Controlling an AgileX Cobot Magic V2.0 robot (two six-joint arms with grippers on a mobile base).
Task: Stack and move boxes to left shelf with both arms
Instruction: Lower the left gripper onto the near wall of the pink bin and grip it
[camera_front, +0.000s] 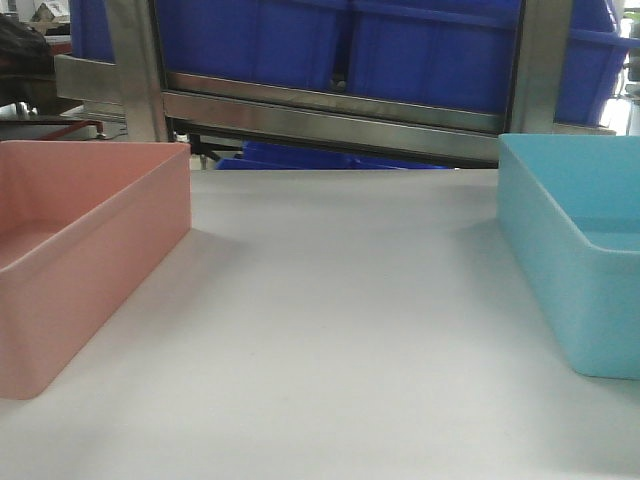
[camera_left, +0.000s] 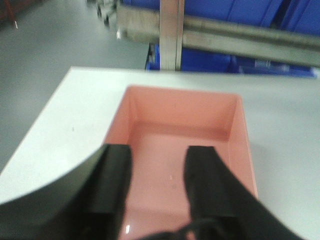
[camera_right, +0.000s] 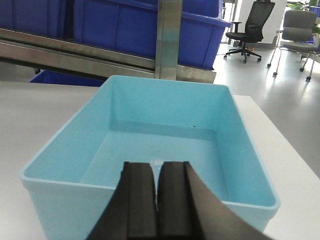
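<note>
I record the salmon-pink box (camera_front: 90, 250) at the left edge of the front frame and the sky-blue box (camera_front: 570, 270) at the right edge. Both stand upright on the white table (camera_front: 340, 330), well apart and not stacked. A steel rack (camera_front: 330, 115) carrying dark blue bins (camera_front: 340, 40) runs across the top of that frame. In the left wrist frame, the left gripper (camera_left: 157, 187) fills the bottom centre over the near end of the salmon-pink box, its black fingers spread wide and grasping nothing. In the right wrist frame, the right gripper (camera_right: 156, 200) sits bottom centre in front of the sky-blue box's near wall. Its fingers are pressed together to a thin slit with nothing between them.
</note>
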